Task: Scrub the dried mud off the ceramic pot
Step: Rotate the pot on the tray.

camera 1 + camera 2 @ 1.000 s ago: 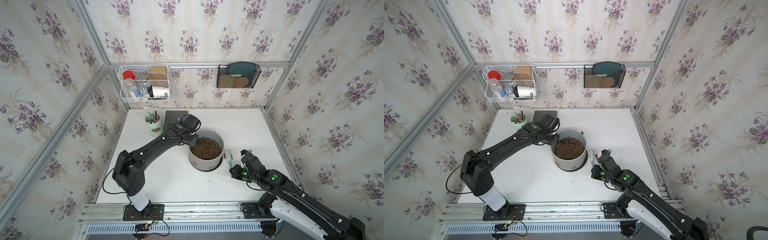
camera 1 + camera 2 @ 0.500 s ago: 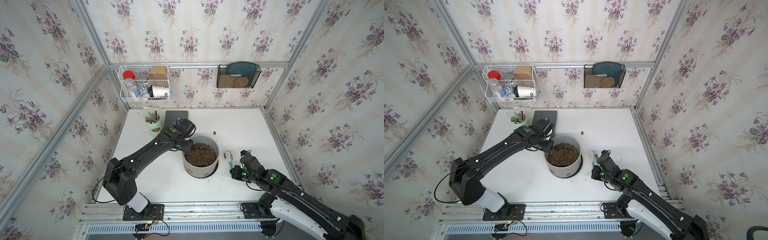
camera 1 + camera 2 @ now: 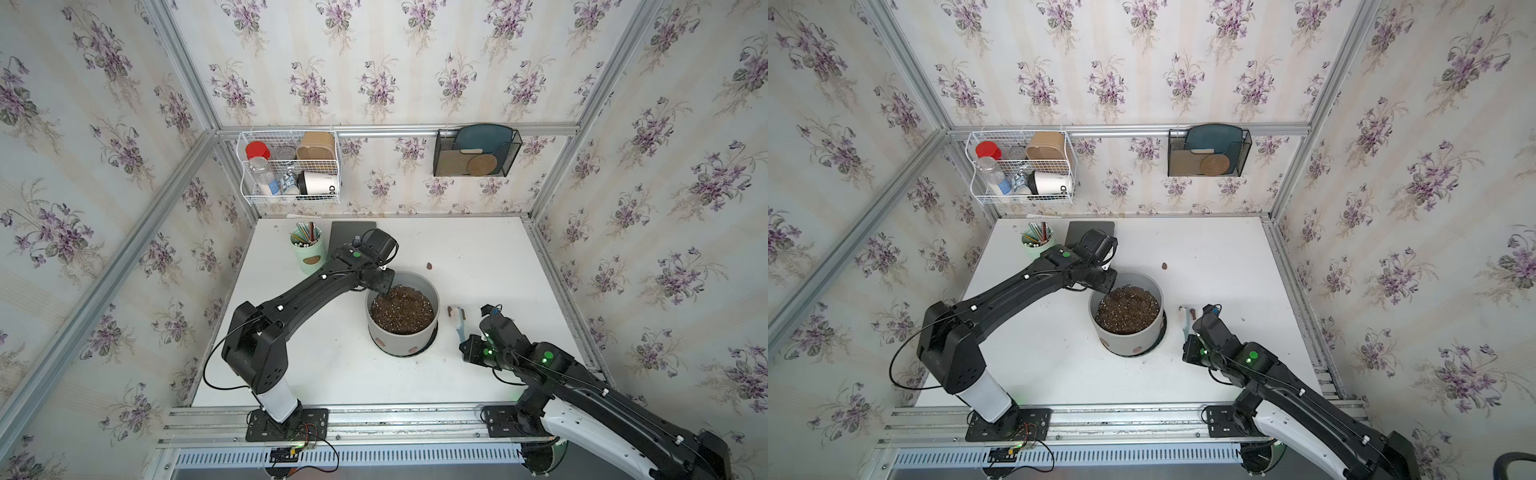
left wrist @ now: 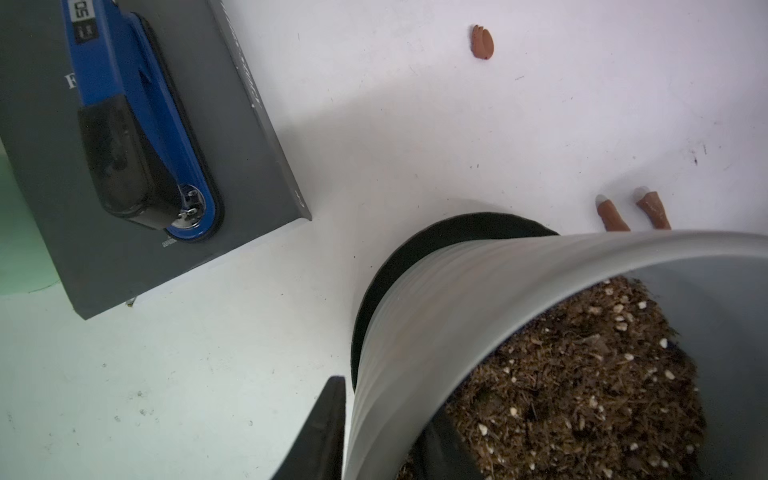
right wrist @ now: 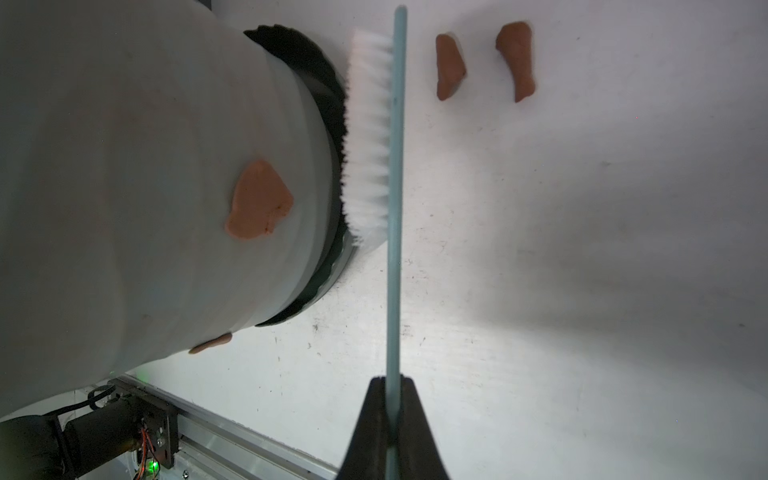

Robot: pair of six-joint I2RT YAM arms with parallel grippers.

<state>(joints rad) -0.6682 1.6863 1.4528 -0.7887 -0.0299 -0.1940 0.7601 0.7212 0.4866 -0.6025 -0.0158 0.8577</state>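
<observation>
The right claw (image 5: 392, 380) is clamped tight on the brush (image 5: 395, 249) handle, bristles facing the pot (image 5: 124, 166) but low, level with the saucer (image 5: 307, 58) rather than the mud (image 5: 259, 201) stuck higher on the wall. The pot stands mid-counter (image 3: 478, 257), and the left claw (image 4: 386, 407) straddles its rim on the side away from the brush, one finger in the soil (image 4: 582, 374) and one outside; whether it really pinches the wall I cannot tell. To scrub well, that hold should be firm first, since brushing will likely shove or spin the pot. Then raise the brush until the bristles meet the mud, press in, and work short strokes from its edge. A second blob (image 5: 210, 344) sits round the curve; turning the pot should bring it within reach.
</observation>
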